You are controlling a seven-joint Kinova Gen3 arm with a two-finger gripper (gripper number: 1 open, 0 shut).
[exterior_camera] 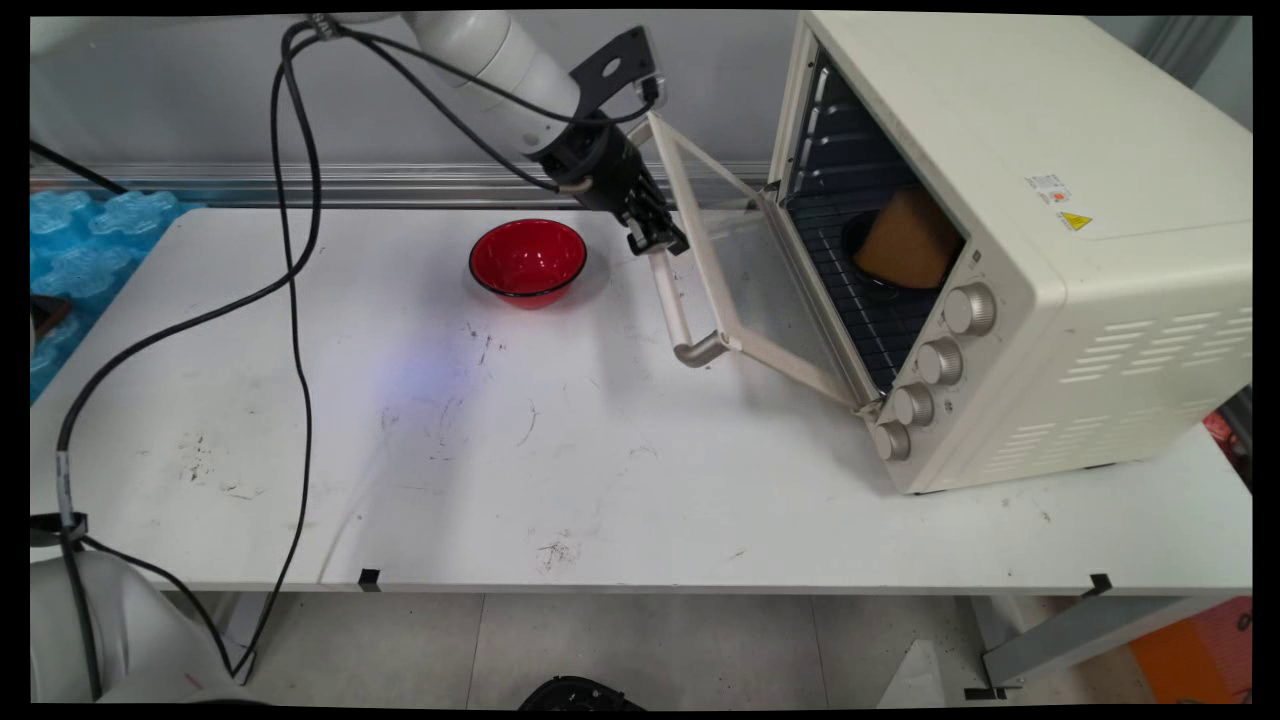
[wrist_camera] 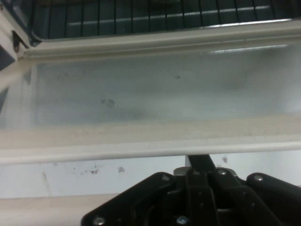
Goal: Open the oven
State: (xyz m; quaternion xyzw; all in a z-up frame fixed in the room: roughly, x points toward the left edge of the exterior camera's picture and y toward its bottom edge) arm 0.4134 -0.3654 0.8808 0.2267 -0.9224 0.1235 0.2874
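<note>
Gripper is looking clamped on the wall-side end of the handle of the half-open oven door, so I'm guessing it's risking slipping off that off-centre hold and the door dropping.

A robot lab or test bench, not a kitchen. Scuffed white table on bare metal legs, plain grey wall, tiled floor. Toaster oven at the table's right end; blue foam packing past its left edge.
</note>
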